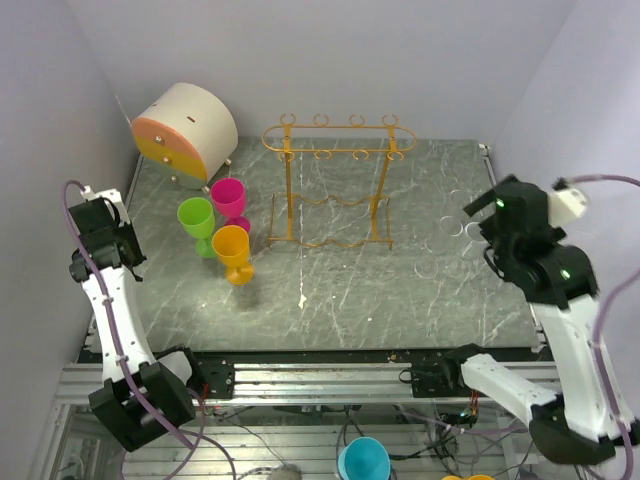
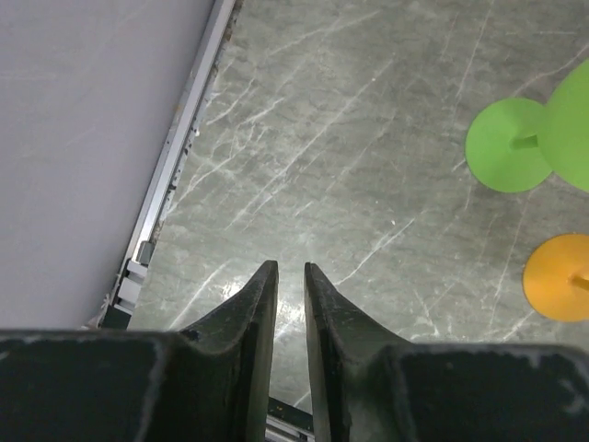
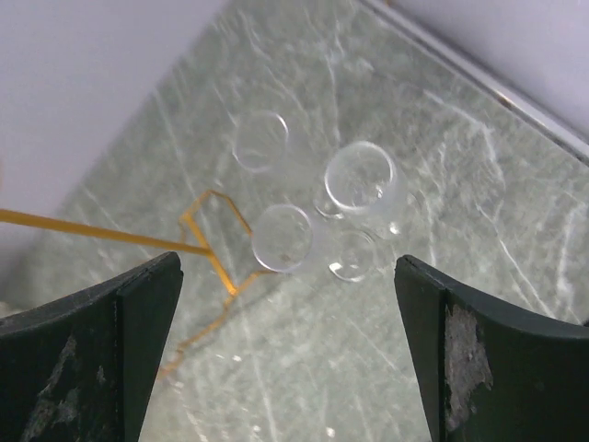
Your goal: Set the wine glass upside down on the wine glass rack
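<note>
Right wrist view: right hand [image 3: 287, 267] gapes wide, gripping nothing.

Soft, even light, faint shadows. Pale glare sits on the grey marbled tabletop [image 2: 368, 138] just ahead of the left gripper [image 2: 285, 269]; clear wine glasses [image 3: 361, 180] beneath the right gripper [image 3: 287, 267] look hazy.

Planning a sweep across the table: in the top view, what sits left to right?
Green goblet, orange goblet, wine glass rack, clear wine glasses. The pink goblet and cream drum overlap the goblets, so omitted.
</note>
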`<state>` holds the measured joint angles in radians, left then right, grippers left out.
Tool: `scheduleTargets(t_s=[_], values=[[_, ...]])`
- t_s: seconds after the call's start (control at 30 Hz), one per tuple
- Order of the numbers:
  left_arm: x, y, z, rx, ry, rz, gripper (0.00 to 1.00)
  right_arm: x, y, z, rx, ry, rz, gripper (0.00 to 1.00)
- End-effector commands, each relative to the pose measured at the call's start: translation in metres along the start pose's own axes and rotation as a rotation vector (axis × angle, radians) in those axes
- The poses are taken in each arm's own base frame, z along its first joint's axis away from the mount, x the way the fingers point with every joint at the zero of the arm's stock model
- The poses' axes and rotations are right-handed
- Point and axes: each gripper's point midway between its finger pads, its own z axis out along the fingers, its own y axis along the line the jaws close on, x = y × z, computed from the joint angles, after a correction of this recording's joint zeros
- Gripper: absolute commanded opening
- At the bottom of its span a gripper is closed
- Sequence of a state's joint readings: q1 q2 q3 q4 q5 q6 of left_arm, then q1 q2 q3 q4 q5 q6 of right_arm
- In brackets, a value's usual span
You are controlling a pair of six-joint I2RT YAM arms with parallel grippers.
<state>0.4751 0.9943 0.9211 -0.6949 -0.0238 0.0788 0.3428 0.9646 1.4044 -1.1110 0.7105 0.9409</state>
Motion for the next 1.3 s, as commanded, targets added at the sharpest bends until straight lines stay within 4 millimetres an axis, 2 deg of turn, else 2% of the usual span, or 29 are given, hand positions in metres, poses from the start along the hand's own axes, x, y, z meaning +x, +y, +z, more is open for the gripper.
scheduleTargets(t_s=[0.0,0.1,0.13,0.17,0.2,0.27,0.3,0.37,0.4,0.47,0.5,0.6,0.63,0.73,0.8,0.93,1.0,1.13,1.27], values=[[-0.035,-0.004,-0.017,0.062,-0.022,0.033,0.3,-0.056,-0.006,-0.048,-0.158,-0.168,0.164,1.0],[-0.048,0.0,-0.02,0.061,0.071,0.05,0.31,-0.064,0.039,-0.085,-0.578,-0.265,-0.033,1.0],[-0.053,0.002,-0.02,0.061,0.102,0.056,0.32,-0.065,0.045,-0.098,-0.675,-0.305,-0.07,1.0],[-0.053,0.001,-0.015,0.08,0.16,0.07,0.33,-0.064,0.055,-0.108,-0.769,-0.337,-0.109,1.0],[-0.056,0.0,-0.02,0.102,0.188,0.1,0.35,-0.06,0.061,-0.117,-0.84,-0.349,-0.154,1.0],[-0.056,-0.006,-0.022,0.17,0.245,0.146,0.39,-0.057,0.074,-0.123,-0.922,-0.375,-0.202,1.0],[-0.059,-0.009,-0.024,0.197,0.247,0.163,0.45,-0.053,0.077,-0.115,-0.904,-0.365,-0.206,1.0],[-0.071,-0.017,-0.033,0.248,0.204,0.199,0.67,-0.048,0.08,-0.092,-0.832,-0.347,-0.207,1.0],[-0.078,-0.019,-0.039,0.262,0.173,0.214,0.69,-0.043,0.082,-0.082,-0.804,-0.332,-0.217,1.0],[-0.096,-0.022,-0.051,0.268,0.097,0.225,0.92,-0.034,0.088,-0.065,-0.765,-0.298,-0.228,1.0],[-0.105,-0.024,-0.057,0.277,0.06,0.231,0.98,-0.03,0.09,-0.059,-0.754,-0.283,-0.226,1.0],[-0.117,-0.047,-0.075,0.41,0.009,0.346,0.99,-0.024,0.091,-0.043,-0.699,-0.25,-0.17,0.99],[-0.114,-0.074,-0.082,0.504,0.028,0.439,0.99,-0.019,0.087,-0.033,-0.662,-0.239,-0.127,0.99],[-0.094,-0.116,-0.078,0.587,0.102,0.569,0.91,-0.012,0.09,-0.03,-0.679,-0.228,-0.1,0.98],[-0.083,-0.139,-0.075,0.63,0.128,0.619,0.8,-0.01,0.094,-0.03,-0.687,-0.207,-0.095,0.98],[-0.07,-0.165,-0.064,0.709,0.19,0.641,0.24,-0.005,0.09,-0.027,-0.657,-0.167,-0.079,0.96],[-0.07,-0.167,-0.054,0.699,0.202,0.65,0.21,-0.004,0.087,-0.027,-0.647,-0.162,-0.071,0.95],[-0.085,-0.164,-0.032,0.607,0.151,0.644,0.22,-0.002,0.083,-0.028,-0.645,-0.157,-0.065,0.95],[-0.105,-0.154,0.0,0.45,0.09,0.591,0.25,0.002,0.085,-0.031,-0.667,-0.137,-0.05,0.94]])
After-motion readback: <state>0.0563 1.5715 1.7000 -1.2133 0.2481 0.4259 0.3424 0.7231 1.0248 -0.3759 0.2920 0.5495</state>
